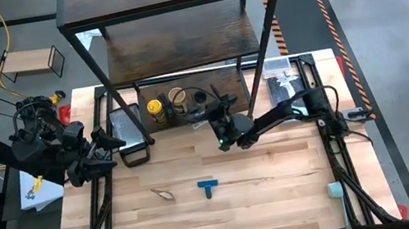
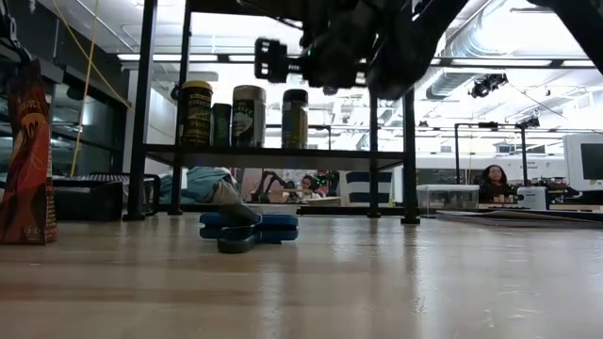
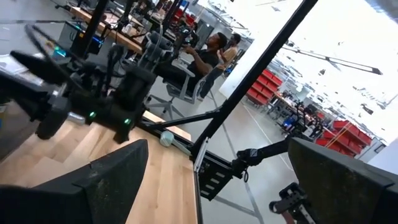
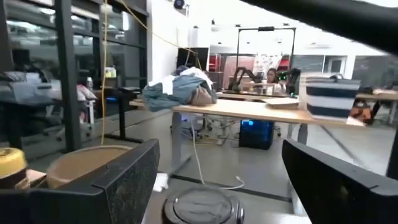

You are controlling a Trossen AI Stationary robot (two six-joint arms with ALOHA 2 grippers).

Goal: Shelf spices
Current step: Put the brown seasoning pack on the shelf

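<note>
Black-lidded round spice jar (image 4: 202, 208) stands on the dark brown wood shelf board (image 1: 177, 48), directly below and between the right gripper (image 1: 220, 133)'s wide-open jaws, not gripped. Yellow-lidded jar (image 1: 155, 108) and tan-lidded jar (image 1: 176, 96) stand beside it. Left gripper (image 1: 113, 142) waits, jaws wide, at the bench's left edge.

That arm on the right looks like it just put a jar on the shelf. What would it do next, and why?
Probably draw straight back out from the shelf. The right end effector hangs with fingers spread over the black-lidded jar, which stands on the bottom board beside the tan-lidded jar, gripping nothing. A reddish-brown packet on the table is not yet shelved.
</note>
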